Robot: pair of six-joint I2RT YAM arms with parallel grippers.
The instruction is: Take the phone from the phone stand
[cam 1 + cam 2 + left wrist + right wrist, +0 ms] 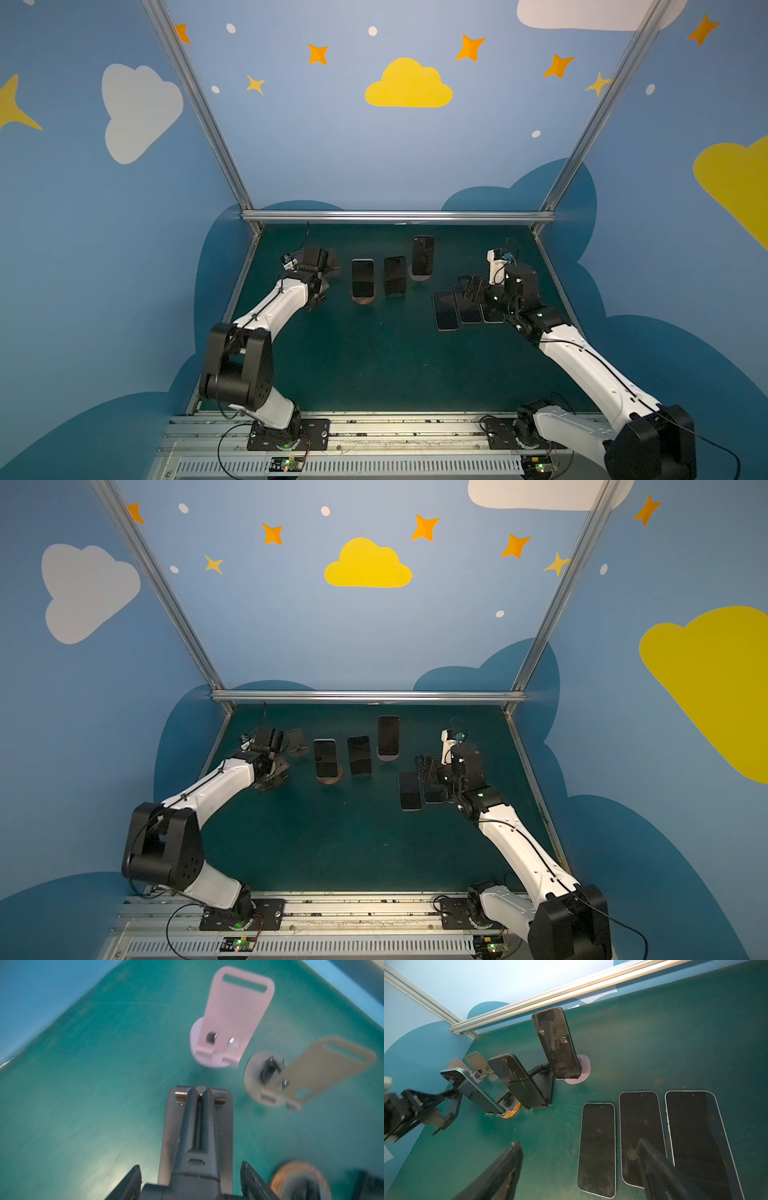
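1. The counter [374, 365] is a dark green mat, scuffed and finely scratched. Blue walls [83, 249] painted with clouds [409, 85] and orange stars [470, 47] box it in. Aluminium rails [395, 216] frame the far edge at 12 o'clock and climb both back corners.
2. In both top views, 3 dark-screened phones lean on stands in a row from 11 to 1 o'clock of the counter's middle. They are the phone on the wood-based stand [362, 277], the phone on the black stand [395, 274], and, farthest back, the phone on the pinkish-based stand [423, 254].
3. 3 flat phones [597, 1147] lie screen-up, side by side and nearly parallel, at 3 o'clock.
4. The left fingers [131, 1180], at 10 o'clock, are clamped on an empty black folding stand [197, 1126]. It looks sharp in the wrist view while the counter behind it is blurred.
5. 2 more empty stands, a pale pink stand [232, 1018] and a tan stand [315, 1068], sit just beside each other toward 11 o'clock, beyond the left fingers.
6. The right fingers [500, 1172] are spread wide with nothing between them, above the near ends of the flat phones. In the wrist view 1 finger overlaps the middle flat phone; I cannot tell whether it touches.
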